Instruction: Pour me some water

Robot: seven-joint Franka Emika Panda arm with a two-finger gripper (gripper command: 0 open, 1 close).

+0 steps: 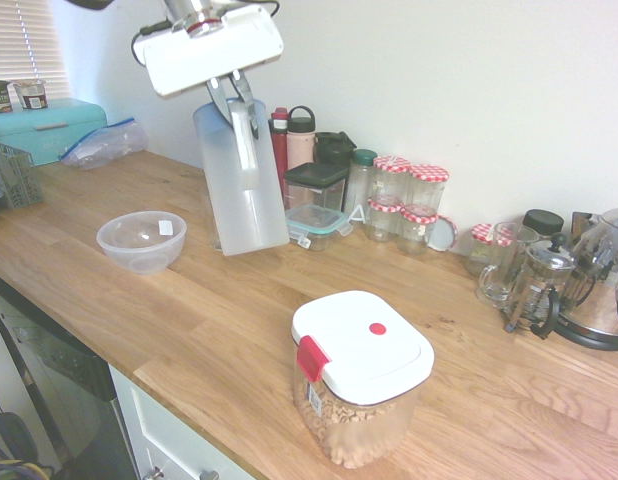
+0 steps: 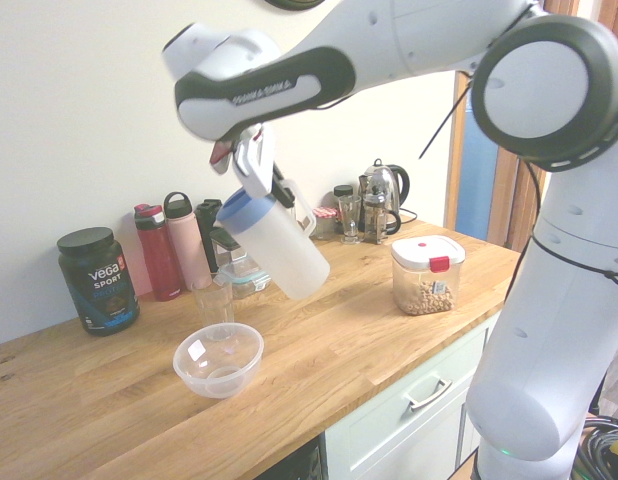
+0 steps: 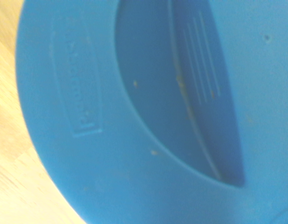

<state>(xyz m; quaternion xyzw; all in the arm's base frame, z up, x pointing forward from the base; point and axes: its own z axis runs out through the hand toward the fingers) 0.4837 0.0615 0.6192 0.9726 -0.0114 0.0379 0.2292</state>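
Observation:
A frosted plastic pitcher with a blue lid hangs tilted above the wooden counter. My gripper is shut on its handle from above. In the second exterior view the lid end points up and left, just above a clear drinking glass that stands upright on the counter. No stream of water shows. The pitcher hides the glass in the first exterior view. The blue lid fills the wrist view, with a strip of counter beside it.
A clear plastic bowl sits in front of the glass. A white-lidded food container stands toward the counter's front edge. Bottles, jars, a French press and a kettle line the wall.

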